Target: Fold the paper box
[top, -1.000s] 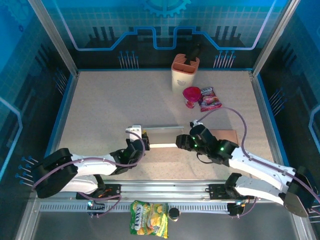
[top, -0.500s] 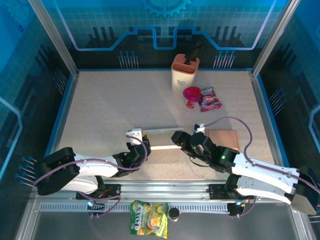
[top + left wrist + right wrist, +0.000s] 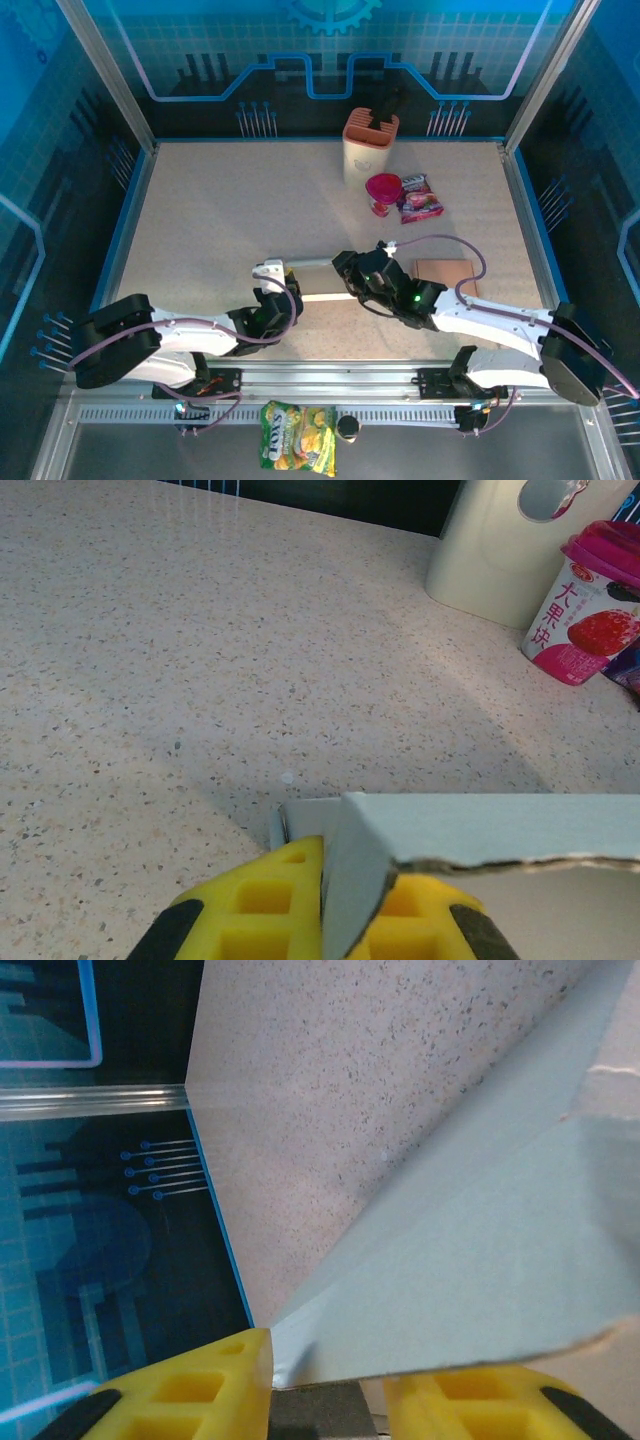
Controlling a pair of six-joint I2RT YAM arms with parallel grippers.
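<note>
Blue-lit cell with circuit-pattern panels; speckled beige table (image 3: 220, 220). The pale grey paperboard box blank (image 3: 322, 280) sits low centre in the top view, between the two arms.

Left tool (image 3: 274, 287) is clamped on the blank's left end. On the left wrist cam, the left tool (image 3: 335, 905) has a raised flap pinched between the yellow pads (image 3: 265, 900).

Right tool (image 3: 350, 274) is at the blank's right end. On the right wrist cam, the right tool (image 3: 330, 1395) has its jaws standing apart, with the grey panel's edge running across the gap. I can't tell if either pad touches it, so I read it as not gripping yet.

Progress, my read: early. One end flap is lifted and a panel is creased over it, but the rest reads as a long, low strip. No walls locked, no closed box shape. Remaining: tuck the flaps.

A brown cardboard square (image 3: 447, 275) lies flat just right of the right arm. I can't tell if it belongs to the box.

Writing:
- Pink lidded yoghurt cup (image 3: 590, 610), upper right: red Chinese characters down the side, look like "大果块", not certain.
- Yellow-green snack bag (image 3: 297, 435), bottom centre below the rail: looks like "LAY'S", rotated.
- Cream holder with orange top (image 3: 368, 145) and pink packet (image 3: 420, 198), upper centre: nothing legible.
</note>
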